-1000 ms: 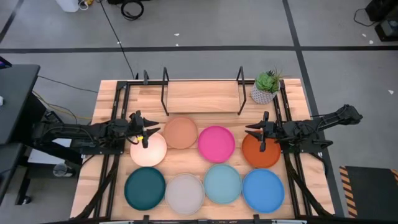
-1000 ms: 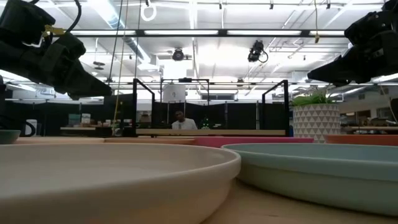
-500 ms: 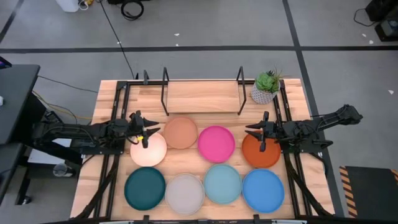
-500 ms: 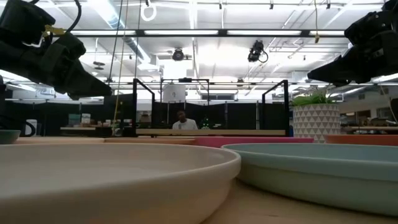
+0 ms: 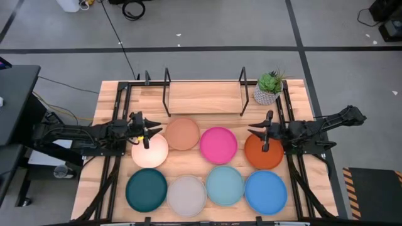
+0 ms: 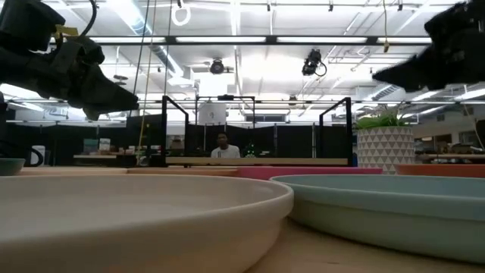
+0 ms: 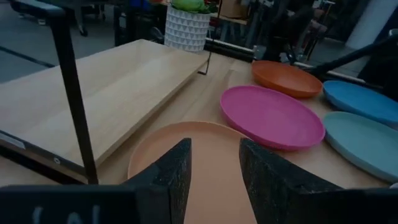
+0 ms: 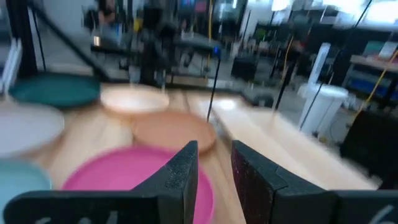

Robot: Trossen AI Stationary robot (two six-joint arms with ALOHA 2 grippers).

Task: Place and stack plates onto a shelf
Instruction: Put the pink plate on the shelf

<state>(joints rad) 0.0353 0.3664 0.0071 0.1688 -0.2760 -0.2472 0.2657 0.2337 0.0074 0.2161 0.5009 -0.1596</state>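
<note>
So on the light wood tabletop [image 5: 110, 97] all eight round matte plates are laid out flat in two rows of four, and I'll place everything off the magenta plate [image 5: 218, 144]. Nearest row, on the camera side of it: dark teal plate [image 5: 146, 190], light grey plate [image 5: 186, 194], pale aqua plate [image 5: 225, 185] and bright blue plate [image 5: 266, 191]. In the magenta plate's own row you've got the cream plate [image 5: 150, 151] at the left end, then the peach-terracotta plate [image 5: 183, 134] just beside the magenta one, and the burnt orange plate [image 5: 264, 152] on its other side. The left claw [image 5: 145, 132] hangs over the far edge of the cream plate, two plates left of the magenta one, fingers [image 7: 173, 174] a bit apart with nothing between them. The right claw [image 5: 266, 132] sits above the far part of the burnt orange plate, its fingers [image 8: 181, 175] also slightly apart and gripping nothing. Beyond the magenta plate is the low black metal-rod shelf [image 5: 204, 95] with a light wood base and upright loop ends, no plates on it yet. To the right end of the shelf stands a small green plant in a white patterned pot [image 5: 268, 88].
</note>
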